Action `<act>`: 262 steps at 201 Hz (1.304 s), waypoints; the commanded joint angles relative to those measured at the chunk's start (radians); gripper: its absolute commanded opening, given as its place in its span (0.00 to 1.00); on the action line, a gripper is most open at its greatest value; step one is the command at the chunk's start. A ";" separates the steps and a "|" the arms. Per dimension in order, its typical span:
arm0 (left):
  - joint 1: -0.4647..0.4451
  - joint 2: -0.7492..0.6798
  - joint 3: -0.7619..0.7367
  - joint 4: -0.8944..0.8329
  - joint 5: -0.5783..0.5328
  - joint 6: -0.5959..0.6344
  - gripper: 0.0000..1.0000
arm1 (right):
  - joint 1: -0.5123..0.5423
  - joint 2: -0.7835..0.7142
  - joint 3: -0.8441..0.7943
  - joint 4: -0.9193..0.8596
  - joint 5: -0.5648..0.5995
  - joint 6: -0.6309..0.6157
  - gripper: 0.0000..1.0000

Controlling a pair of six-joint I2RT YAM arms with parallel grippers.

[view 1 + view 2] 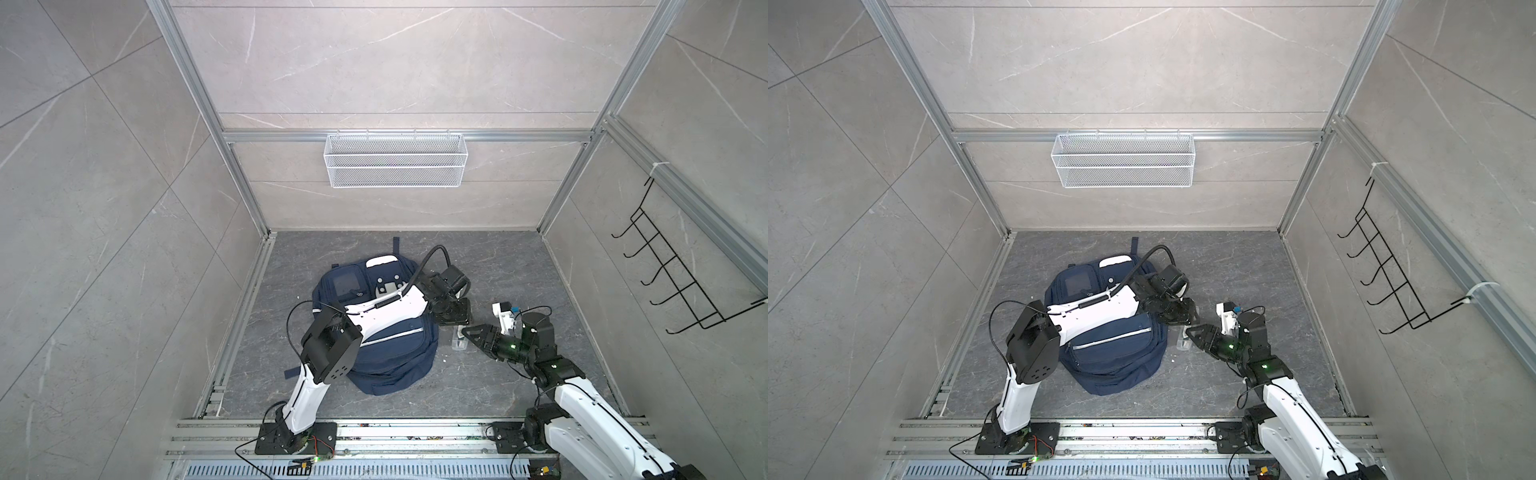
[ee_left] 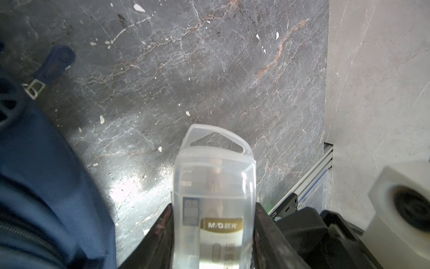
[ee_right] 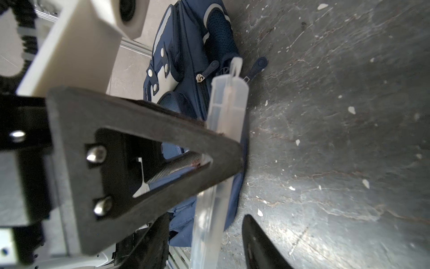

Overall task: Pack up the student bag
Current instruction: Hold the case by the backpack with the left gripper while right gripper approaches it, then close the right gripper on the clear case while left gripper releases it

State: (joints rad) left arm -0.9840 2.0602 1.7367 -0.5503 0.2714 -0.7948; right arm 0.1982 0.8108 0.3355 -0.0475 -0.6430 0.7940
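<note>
One case (image 2: 214,177), two claims: my left gripper (image 2: 214,206) clamps it; my right gripper (image 1: 467,332) straddles it, jaws apart. Bag (image 1: 395,353) lies at its nine o'clock. I'd close squarely before left lets go.

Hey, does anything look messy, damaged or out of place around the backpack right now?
Small white flecks litter the dark floor beside the student bag, like chips or debris. Also unusual: the clear plastic case is clamped in the left gripper while the right gripper, its jaws open, straddles the same case.
</note>
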 commanded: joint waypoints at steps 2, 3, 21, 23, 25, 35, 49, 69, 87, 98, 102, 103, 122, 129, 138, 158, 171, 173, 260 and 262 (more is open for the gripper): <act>-0.006 -0.082 -0.012 0.033 0.026 -0.018 0.49 | 0.007 0.028 -0.001 0.045 0.017 0.010 0.50; -0.006 -0.082 -0.013 0.033 0.026 -0.017 0.49 | 0.007 0.029 0.000 0.045 0.017 0.010 0.50; -0.008 -0.090 -0.026 0.039 0.032 -0.020 0.49 | 0.007 0.051 0.002 0.064 0.019 0.014 0.48; -0.008 -0.091 -0.026 0.040 0.032 -0.019 0.49 | 0.007 0.054 0.002 0.066 0.019 0.015 0.48; -0.008 -0.092 -0.028 0.041 0.033 -0.020 0.49 | 0.007 0.055 0.003 0.070 0.018 0.015 0.48; -0.009 -0.094 -0.031 0.044 0.035 -0.024 0.49 | 0.009 0.067 0.005 0.085 0.016 0.022 0.47; -0.010 -0.093 -0.032 0.047 0.038 -0.024 0.49 | 0.015 0.082 0.005 0.113 0.011 0.033 0.44; -0.014 -0.092 -0.036 0.051 0.039 -0.027 0.49 | 0.026 0.095 0.012 0.124 0.015 0.038 0.42; -0.016 -0.092 -0.035 0.053 0.040 -0.029 0.49 | 0.036 0.100 0.018 0.127 0.026 0.038 0.39; -0.016 -0.093 -0.036 0.054 0.039 -0.028 0.49 | 0.042 0.105 0.023 0.129 0.032 0.039 0.36; -0.017 -0.094 -0.036 0.053 0.039 -0.029 0.49 | 0.044 0.106 0.023 0.129 0.033 0.040 0.35; -0.017 -0.094 -0.035 0.053 0.039 -0.029 0.49 | 0.045 0.107 0.022 0.129 0.034 0.040 0.35; -0.016 -0.100 -0.041 0.054 0.035 -0.028 0.49 | 0.053 0.107 0.026 0.127 0.041 0.041 0.28; -0.017 -0.103 -0.043 0.050 0.033 -0.026 0.49 | 0.054 0.105 0.025 0.124 0.042 0.042 0.25; -0.016 -0.106 -0.045 0.041 0.022 -0.019 0.49 | 0.058 0.101 0.028 0.120 0.046 0.041 0.22; -0.016 -0.115 -0.043 0.015 -0.006 -0.002 0.50 | 0.062 0.092 0.030 0.107 0.051 0.040 0.16; -0.017 -0.122 -0.038 -0.011 -0.030 0.017 0.54 | 0.067 0.084 0.032 0.096 0.054 0.040 0.15; -0.017 -0.123 -0.036 -0.016 -0.036 0.020 0.55 | 0.067 0.083 0.033 0.095 0.054 0.040 0.15; -0.034 -0.333 -0.186 -0.338 -0.502 0.287 0.68 | 0.106 0.012 0.017 0.032 0.074 0.055 0.13; -0.037 -0.338 -0.193 -0.346 -0.515 0.292 0.68 | 0.108 0.011 0.017 0.031 0.075 0.054 0.13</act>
State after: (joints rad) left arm -1.0035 1.7981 1.6138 -0.7403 -0.0357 -0.6334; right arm 0.2874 0.8383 0.3401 0.0109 -0.5877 0.8421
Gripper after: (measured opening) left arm 0.687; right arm 0.210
